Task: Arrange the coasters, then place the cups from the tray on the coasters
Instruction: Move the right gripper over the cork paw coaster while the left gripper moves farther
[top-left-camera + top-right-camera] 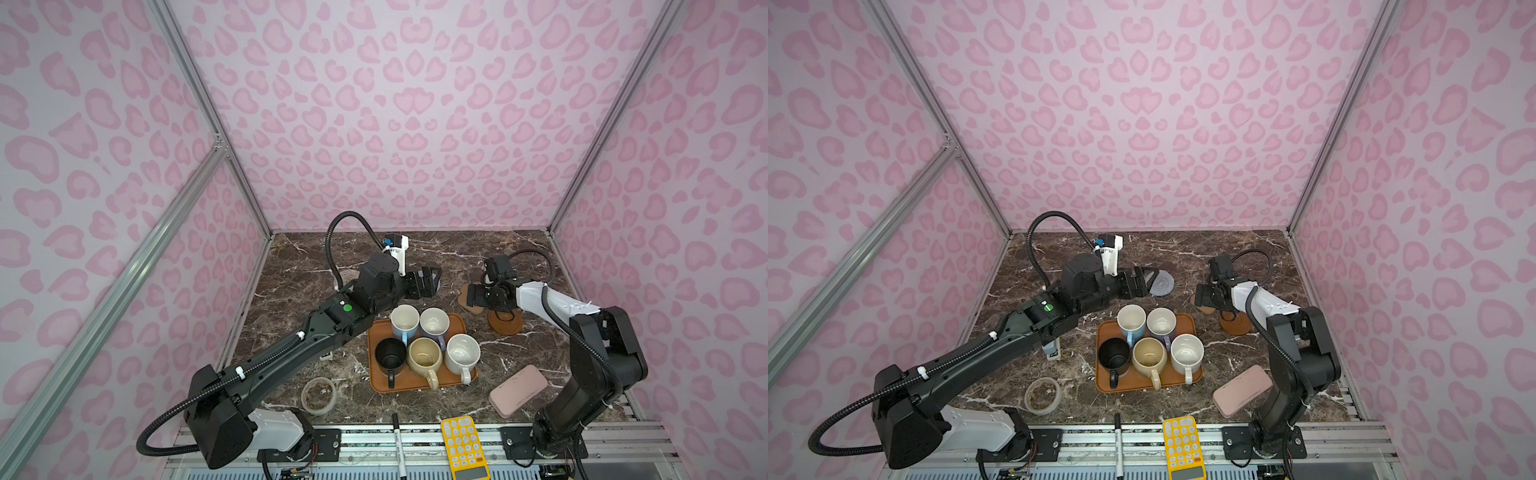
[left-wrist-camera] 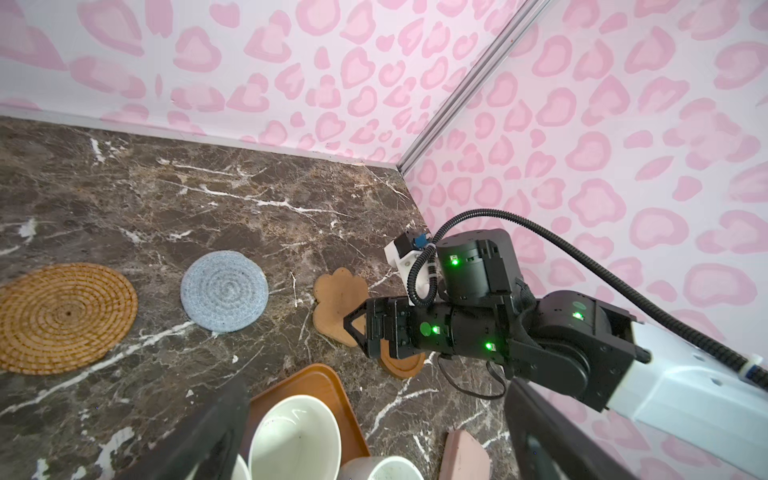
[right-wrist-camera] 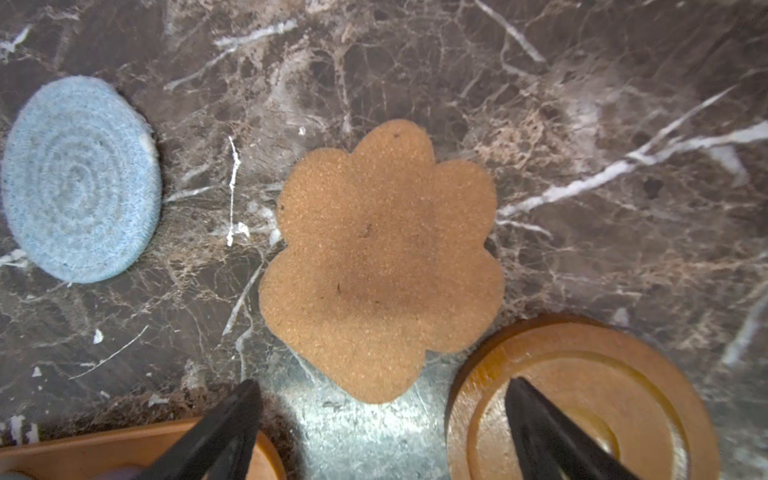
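1. Right wrist view: the right claw [image 3: 382, 384] points down at the counter [image 3: 582, 124], jaws spread wide with nothing between them, one finger over the brown wooden coaster [image 3: 582, 399].
2. The flower-shaped cork coaster [image 3: 382, 257] lies flat just ahead of the fingertips, just beside the wooden one; the grey-blue woven coaster [image 3: 79, 178] lies apart from it.
3. In both top views the left arm reaches far across the counter, its left claw [image 1: 428, 282] wide and empty, near the grey-blue coaster.
4. The orange-tan woven coaster [image 2: 62, 316] lies beside the grey-blue one.
5. All five cups [image 1: 424, 357] stand upright, packed together on the tray [image 1: 411, 384].
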